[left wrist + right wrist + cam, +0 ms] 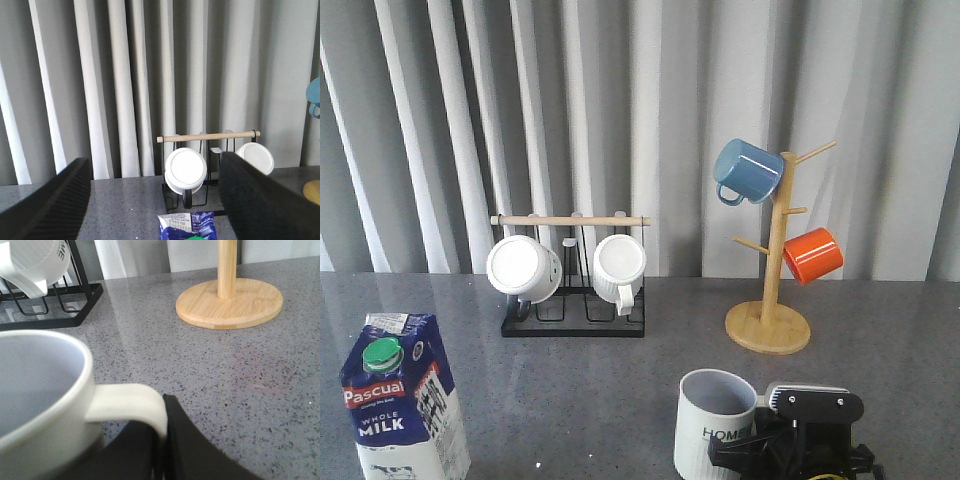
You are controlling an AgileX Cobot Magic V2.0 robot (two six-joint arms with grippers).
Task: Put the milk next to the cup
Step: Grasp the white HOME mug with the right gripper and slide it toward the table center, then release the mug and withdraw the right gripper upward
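The milk (405, 400) stands upright at the near left of the grey table, blue-and-white with a green cap. Only its top (189, 226) shows in the left wrist view, low between the two fingers (50, 205). My left gripper (155, 167) is open and empty, with the carton top lower than its fingers, not touched. The off-white ribbed "HOME" cup (715, 425) stands at the near right. My right gripper (765, 450) is shut on the cup's handle (130, 402), the black fingers (200, 450) pinching it from below; the cup's grey-lilac inside (35, 375) shows.
A black rack (572, 325) with a wooden bar holds two plain white mugs (525, 268) at the back centre. A wooden mug tree (770, 325) at the back right carries a blue mug (748, 170) and an orange mug (813, 255). Grey curtains close the back.
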